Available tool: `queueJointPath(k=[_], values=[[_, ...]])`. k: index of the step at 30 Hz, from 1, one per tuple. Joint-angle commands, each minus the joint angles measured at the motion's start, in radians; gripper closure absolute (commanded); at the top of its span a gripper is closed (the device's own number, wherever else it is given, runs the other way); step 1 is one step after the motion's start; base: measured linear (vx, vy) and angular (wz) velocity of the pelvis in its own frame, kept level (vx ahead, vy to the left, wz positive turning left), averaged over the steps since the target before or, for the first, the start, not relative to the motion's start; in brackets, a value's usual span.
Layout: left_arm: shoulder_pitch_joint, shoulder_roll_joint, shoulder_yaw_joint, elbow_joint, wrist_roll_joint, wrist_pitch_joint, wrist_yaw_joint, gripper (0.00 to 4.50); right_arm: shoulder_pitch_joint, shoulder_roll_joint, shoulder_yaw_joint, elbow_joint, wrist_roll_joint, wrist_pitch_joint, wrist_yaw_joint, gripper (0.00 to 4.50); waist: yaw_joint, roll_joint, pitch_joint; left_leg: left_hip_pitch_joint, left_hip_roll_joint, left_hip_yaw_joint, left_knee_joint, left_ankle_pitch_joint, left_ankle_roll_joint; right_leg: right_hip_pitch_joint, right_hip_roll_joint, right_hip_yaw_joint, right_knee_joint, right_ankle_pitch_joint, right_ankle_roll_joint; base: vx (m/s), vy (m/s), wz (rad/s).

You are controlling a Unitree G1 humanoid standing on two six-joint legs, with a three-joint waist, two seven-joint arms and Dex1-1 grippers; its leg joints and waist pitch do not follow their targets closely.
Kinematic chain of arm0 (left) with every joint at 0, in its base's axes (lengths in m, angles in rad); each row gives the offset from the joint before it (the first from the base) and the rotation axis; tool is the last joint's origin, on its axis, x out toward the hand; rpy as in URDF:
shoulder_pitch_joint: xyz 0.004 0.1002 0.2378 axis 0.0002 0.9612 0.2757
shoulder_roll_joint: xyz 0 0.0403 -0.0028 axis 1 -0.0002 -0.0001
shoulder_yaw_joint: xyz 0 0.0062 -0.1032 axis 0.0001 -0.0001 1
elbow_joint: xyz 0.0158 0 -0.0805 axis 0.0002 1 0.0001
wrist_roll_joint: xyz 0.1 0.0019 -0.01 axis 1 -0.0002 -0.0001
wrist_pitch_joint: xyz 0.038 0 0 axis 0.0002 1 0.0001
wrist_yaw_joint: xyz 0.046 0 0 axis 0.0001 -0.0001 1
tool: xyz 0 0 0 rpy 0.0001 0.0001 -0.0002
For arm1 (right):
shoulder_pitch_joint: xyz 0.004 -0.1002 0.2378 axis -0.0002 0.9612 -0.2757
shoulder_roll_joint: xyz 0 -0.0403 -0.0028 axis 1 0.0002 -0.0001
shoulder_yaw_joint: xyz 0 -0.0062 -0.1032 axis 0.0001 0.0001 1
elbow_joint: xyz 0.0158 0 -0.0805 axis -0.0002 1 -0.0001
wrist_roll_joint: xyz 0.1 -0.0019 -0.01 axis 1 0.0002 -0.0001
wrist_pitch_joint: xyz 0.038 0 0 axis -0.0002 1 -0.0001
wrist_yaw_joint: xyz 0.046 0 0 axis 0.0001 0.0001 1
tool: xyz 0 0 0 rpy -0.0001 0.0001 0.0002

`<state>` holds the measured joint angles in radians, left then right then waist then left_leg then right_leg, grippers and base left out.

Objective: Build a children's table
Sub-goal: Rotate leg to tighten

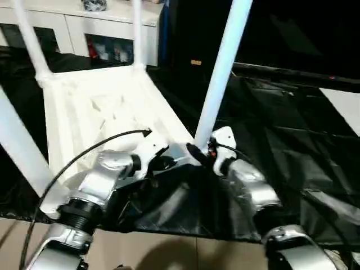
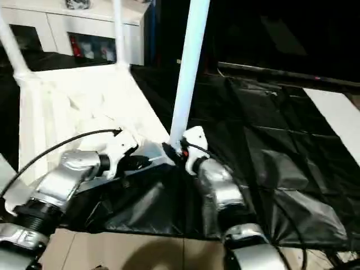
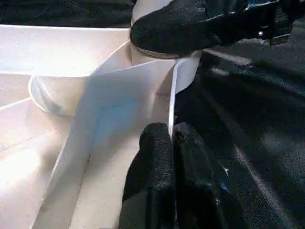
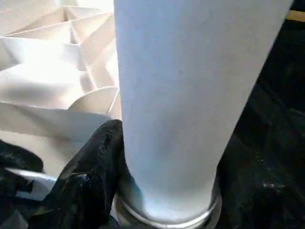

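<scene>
White leg (image 1: 222,67) upright, tabletop (image 1: 101,107) inverted

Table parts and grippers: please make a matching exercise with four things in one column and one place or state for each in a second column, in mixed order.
Things
1. left gripper
2. right gripper
3. table top
4. near right leg

States
A. lies upside down, ribs up
B. stands upright in a corner socket
C. shut on the top's thin rim
D. closed around the leg's base

Pairs: 1-C, 2-D, 3-A, 4-B
</scene>
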<state>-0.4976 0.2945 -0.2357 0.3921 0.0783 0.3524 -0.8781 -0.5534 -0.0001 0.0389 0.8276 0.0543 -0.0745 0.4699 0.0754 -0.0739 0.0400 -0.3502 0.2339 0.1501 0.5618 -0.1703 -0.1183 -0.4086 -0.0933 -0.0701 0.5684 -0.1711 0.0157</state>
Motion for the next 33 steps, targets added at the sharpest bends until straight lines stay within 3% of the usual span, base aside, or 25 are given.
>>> queueJointPath(k=[1,7,9,10,12,13,15,16,19,22,24,26,28,29,33], values=[[-0.014,-0.092,-0.091,0.018,0.005,0.015,0.05,4.5,-0.007,0.131,0.099,-0.019,-0.002,-0.005,0.1,1.24,-0.009,0.014,-0.037,0.022,-0.015,0.003,-0.08,-0.568,-0.021,0.016,-0.034,0.0,-0.104,-0.628,-0.06,0.0,0.0,0.0],[-0.015,-0.064,-0.091,0.0,-0.008,0.015,-0.004,4.5,-0.002,0.091,0.098,-0.041,0.01,-0.008,0.149,0.71,-0.015,0.015,-0.036,0.018,-0.014,0.001,-0.086,-0.57,-0.012,0.02,-0.037,0.005,-0.104,-0.6,-0.073,0.0,0.0,0.0],[-0.005,-0.024,-0.087,-0.015,-0.017,0.005,-0.072,4.5,-0.002,0.035,0.101,-0.05,0.01,-0.007,0.22,0.59,-0.016,0.016,-0.037,0.015,-0.014,0.0,-0.087,-0.563,-0.009,0.022,-0.038,0.009,-0.1,-0.585,-0.08,0.0,0.0,0.0],[0.0,0.014,-0.086,-0.021,-0.025,-0.02,-0.137,4.5,-0.004,-0.017,0.106,-0.053,0.013,-0.005,0.301,0.59,-0.013,0.019,-0.041,0.008,-0.012,-0.001,-0.089,-0.541,-0.003,0.03,-0.039,0.014,-0.092,-0.539,-0.094,0.0,0.0,0.0],[0.003,0.033,-0.085,-0.024,-0.032,-0.024,-0.17,4.5,-0.004,-0.042,0.111,-0.055,0.013,-0.007,0.348,0.59,-0.014,0.016,-0.041,0.002,-0.011,0.003,-0.091,-0.511,0.0,0.031,-0.038,0.021,-0.084,-0.488,-0.115,0.0,0.0,0.0],[0.005,0.072,-0.085,-0.03,-0.045,-0.039,-0.231,4.5,-0.003,-0.094,0.124,-0.066,0.021,-0.015,0.451,0.59,-0.009,0.016,-0.043,0.002,-0.011,0.01,-0.087,-0.472,0.006,0.031,-0.036,0.028,-0.074,-0.426,-0.144,0.0,0.0,0.0],[0.005,0.077,-0.085,-0.031,-0.047,-0.039,-0.238,4.5,-0.003,-0.1,0.125,-0.068,0.023,-0.016,0.465,0.59,-0.006,0.014,-0.045,0.002,-0.011,0.015,-0.085,-0.438,0.013,0.032,-0.035,0.032,-0.068,-0.387,-0.162,0.055,-0.022,0.06],[0.006,0.1,-0.087,-0.033,-0.054,-0.056,-0.276,4.5,-0.004,-0.129,0.134,-0.074,0.03,-0.021,0.525,0.59,-0.002,0.012,-0.048,-0.001,-0.01,0.018,-0.082,-0.387,0.02,0.036,-0.036,0.034,-0.059,-0.336,-0.182,0.059,-0.027,0.06],[0.006,0.155,-0.094,-0.039,-0.075,-0.083,-0.393,4.5,-0.006,-0.2,0.163,-0.092,0.038,-0.026,0.706,0.59,0.012,0.013,-0.05,0.01,-0.009,0.027,-0.073,-0.359,0.038,0.029,-0.031,0.039,-0.051,-0.293,-0.207,0.072,-0.043,0.13],[0.003,0.175,-0.097,-0.038,-0.081,-0.092,-0.432,4.5,-0.011,-0.218,0.172,-0.093,0.042,-0.028,0.762,0.59,0.025,0.015,-0.057,0.003,-0.006,0.034,-0.064,-0.231,0.049,0.037,-0.028,0.042,-0.022,-0.118,-0.26,0.088,-0.047,0.12],[-0.003,0.192,-0.1,-0.034,-0.086,-0.098,-0.462,4.5,-0.019,-0.233,0.178,-0.091,0.046,-0.028,0.812,0.59,0.031,0.009,-0.062,-0.005,-0.01,0.039,-0.057,-0.142,0.053,0.049,-0.024,0.038,-0.006,-0.005,-0.276,0.037,-0.016,0.0],[-0.008,0.207,-0.103,-0.031,-0.095,-0.101,-0.49,4.5,-0.028,-0.243,0.185,-0.087,0.048,-0.027,0.85,0.73,0.039,0.011,-0.057,-0.004,-0.008,0.041,-0.057,-0.152,0.047,0.049,-0.023,0.037,-0.003,-0.022,-0.273,0.0,0.0,0.0],[-0.016,0.221,-0.105,-0.021,-0.102,-0.104,-0.514,4.5,-0.037,-0.25,0.191,-0.079,0.045,-0.029,0.883,0.83,0.041,0.012,-0.061,0.001,-0.007,0.042,-0.054,-0.149,0.043,0.05,-0.024,0.037,0.0,-0.019,-0.277,0.0,0.0,0.0],[-0.021,0.227,-0.106,-0.011,-0.104,-0.113,-0.527,4.5,-0.042,-0.255,0.193,-0.076,0.047,-0.03,0.899,1.0,0.041,0.008,-0.059,0.0,-0.008,0.043,-0.055,-0.151,0.044,0.05,-0.023,0.036,-0.001,-0.023,-0.277,0.0,0.0,0.0],[-0.028,0.235,-0.107,0.003,-0.104,-0.122,-0.553,4.5,-0.049,-0.256,0.192,-0.071,0.054,-0.028,0.925,1.22,0.045,0.009,-0.056,0.002,-0.005,0.043,-0.058,-0.197,0.03,0.049,-0.027,0.037,-0.007,-0.096,-0.262,0.0,0.0,0.0]])
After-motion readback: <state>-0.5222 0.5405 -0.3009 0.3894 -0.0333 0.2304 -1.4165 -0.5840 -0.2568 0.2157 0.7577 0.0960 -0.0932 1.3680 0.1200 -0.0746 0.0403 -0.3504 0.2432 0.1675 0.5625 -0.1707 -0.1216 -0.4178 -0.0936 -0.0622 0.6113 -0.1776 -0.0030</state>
